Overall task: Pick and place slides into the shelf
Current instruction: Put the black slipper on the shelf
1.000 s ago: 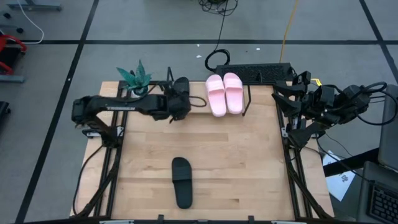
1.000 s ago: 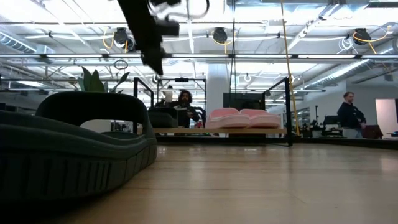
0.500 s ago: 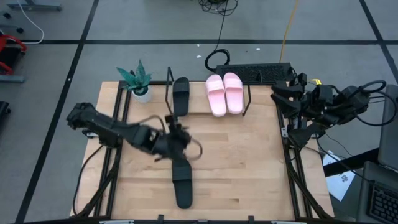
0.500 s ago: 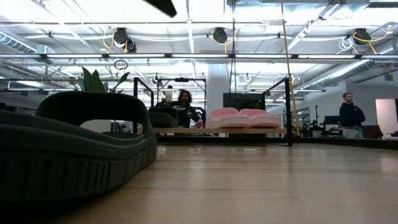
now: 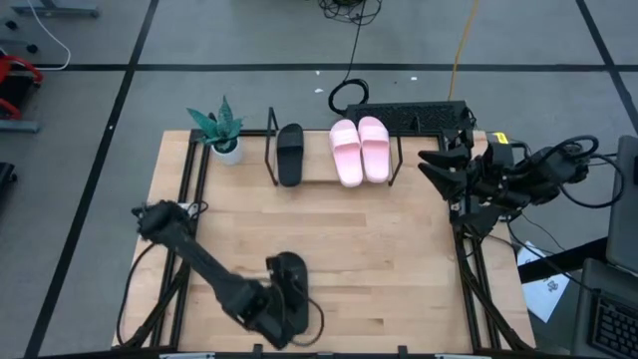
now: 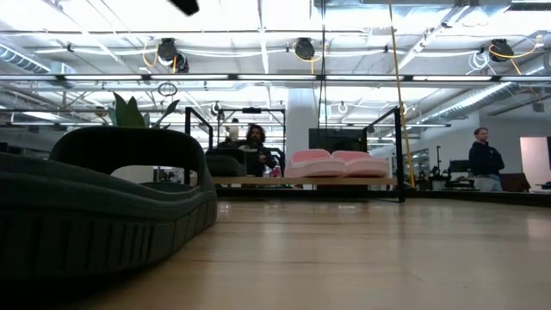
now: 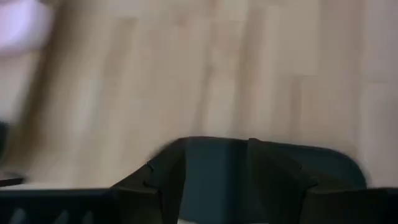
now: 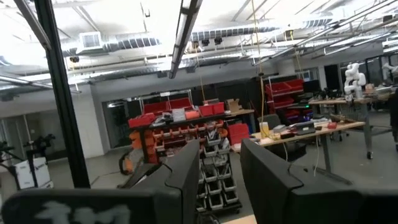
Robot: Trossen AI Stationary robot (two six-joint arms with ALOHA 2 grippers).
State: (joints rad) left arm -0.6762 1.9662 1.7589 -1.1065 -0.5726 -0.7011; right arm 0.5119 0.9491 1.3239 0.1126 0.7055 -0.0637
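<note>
Wood made up the big flat table top (image 5: 399,249), pale and smooth with long board lines. At its far edge stood the low shelf of light wood and thin black wire (image 5: 319,178). One matte black slide with a wide strap (image 5: 289,154) lay on the shelf's left part. The two soft pale pink slides (image 5: 360,150) lay side by side on the right part, touching each other. In the low view the pink ones looked puffy and rounded on the board.

The other matte black slide (image 5: 290,269) lay on the table near the front edge, well apart from the shelf. In the low view it filled the left side, with a ribbed sole edge (image 6: 95,228) and a thick arched strap.

The left gripper (image 5: 282,311) was still well above that black slide, covering its front half. In the left wrist view its dark fingers (image 7: 165,180) stood apart with the slide's dark rounded shape between them, but they were too high to pinch it.

The right gripper (image 5: 431,166) waited at the right edge of the table, up off the wood. In the right wrist view its two dark fingers (image 8: 186,171) had a narrow gap and held nothing.

A small green spiky plant in a white pot (image 5: 220,132) stood just left of the shelf.
</note>
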